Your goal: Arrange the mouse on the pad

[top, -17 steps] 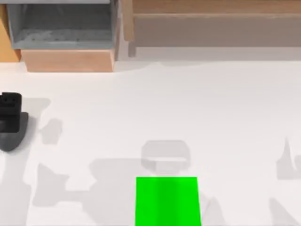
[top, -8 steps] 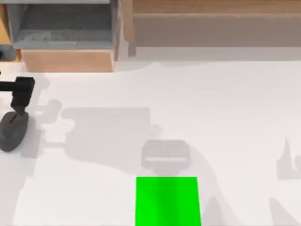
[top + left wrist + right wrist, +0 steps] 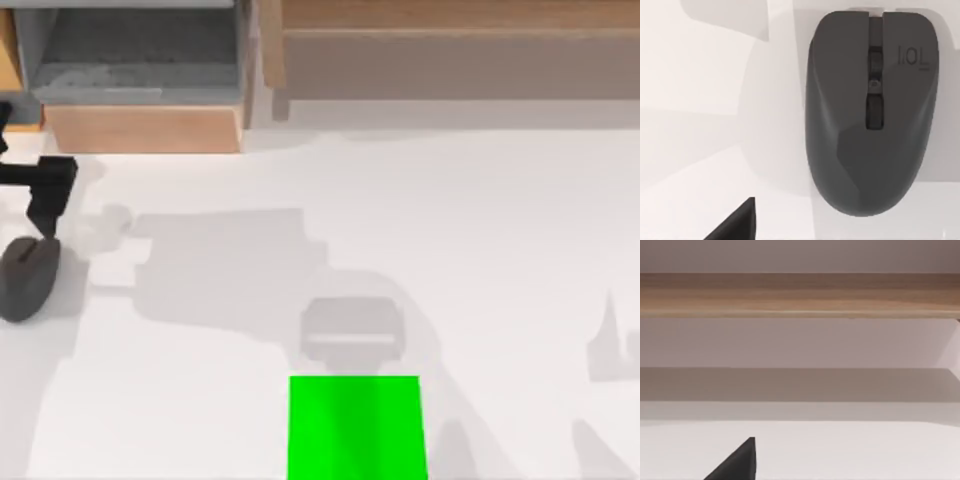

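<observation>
Now one small dark grey oval mouse (image 3: 27, 278) is lying on the white table (image 3: 480, 250) at the far left side in the top view, with its rounded body free and nothing pressing on it. One flat bright green rectangular pad (image 3: 357, 427) is lying at the near edge of the table, about in the middle, well apart from the mouse, so the mouse is not on the pad yet. The left gripper (image 3: 45, 200), black, is hanging just beyond the far end of the mouse in the top view, close to the table's left edge; I cannot tell how wide its fingers are standing, and it is not holding anything that I can see. In the left wrist view the mouse (image 3: 870, 110) is showing its centre split between two buttons, a scroll wheel and a small marking on one button, and one black fingertip (image 3: 737, 222) is showing at the picture's edge, apart from the mouse. In the right wrist view one black fingertip (image 3: 737, 462) is showing in front of the white table and a long wooden shelf (image 3: 800, 295); I cannot tell the opening of the right gripper either. Behind the table, two pieces of furniture are standing: one grey box on a wooden base (image 3: 140, 80) at the left and the long wooden shelf (image 3: 450, 50) at the right.
</observation>
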You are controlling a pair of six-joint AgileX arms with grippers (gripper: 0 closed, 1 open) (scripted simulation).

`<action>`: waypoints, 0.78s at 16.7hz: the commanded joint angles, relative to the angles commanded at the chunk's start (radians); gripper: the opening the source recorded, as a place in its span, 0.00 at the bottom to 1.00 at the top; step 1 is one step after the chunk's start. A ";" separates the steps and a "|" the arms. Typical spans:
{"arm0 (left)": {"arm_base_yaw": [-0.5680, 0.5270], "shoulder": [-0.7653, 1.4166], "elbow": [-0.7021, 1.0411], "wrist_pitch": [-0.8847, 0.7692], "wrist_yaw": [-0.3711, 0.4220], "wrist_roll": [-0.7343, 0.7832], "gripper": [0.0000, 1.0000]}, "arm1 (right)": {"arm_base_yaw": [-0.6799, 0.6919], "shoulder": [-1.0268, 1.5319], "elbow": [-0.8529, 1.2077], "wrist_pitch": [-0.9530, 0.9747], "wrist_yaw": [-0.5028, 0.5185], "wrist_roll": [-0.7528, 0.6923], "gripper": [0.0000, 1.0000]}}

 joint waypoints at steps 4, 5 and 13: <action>-0.003 0.016 -0.029 0.042 0.000 -0.001 1.00 | 0.000 0.000 0.000 0.000 0.000 0.000 1.00; -0.002 0.029 -0.049 0.076 0.000 -0.001 1.00 | 0.000 0.000 0.000 0.000 0.000 0.000 1.00; 0.003 0.147 -0.209 0.356 0.001 0.005 1.00 | 0.000 0.000 0.000 0.000 0.000 0.000 1.00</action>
